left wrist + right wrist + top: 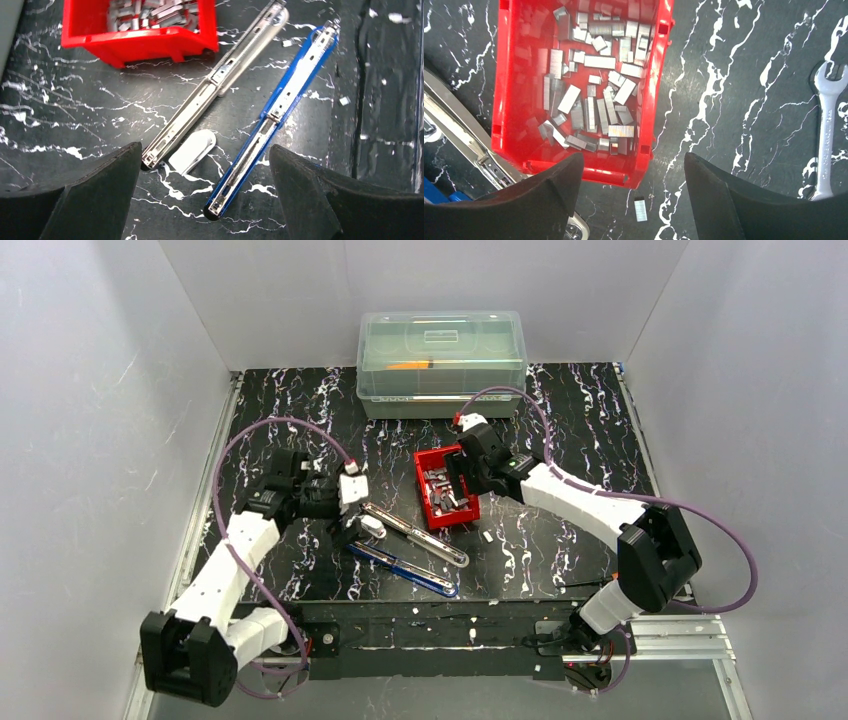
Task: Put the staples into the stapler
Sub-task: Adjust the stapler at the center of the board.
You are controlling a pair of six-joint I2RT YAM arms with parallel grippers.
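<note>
Several silvery staples (599, 95) lie loose in a red bin (499, 100) at mid-table (421, 476); one strip (640, 209) lies on the table just outside it. A silvery stapler (215, 82) and a blue stapler (290, 95) lie side by side, channels up, left of the bin; they also show in the top view (415, 533) (405, 568). My left gripper (205, 155) is open and empty above their near ends. My right gripper (634, 160) is open and empty over the bin's near edge and hovers there in the top view (460, 478).
A clear lidded plastic box (440, 360) stands at the back. A silver wrench (826, 130) lies on the table right of the bin. Small white scraps dot the black marbled table (560, 430). Grey walls close in on both sides.
</note>
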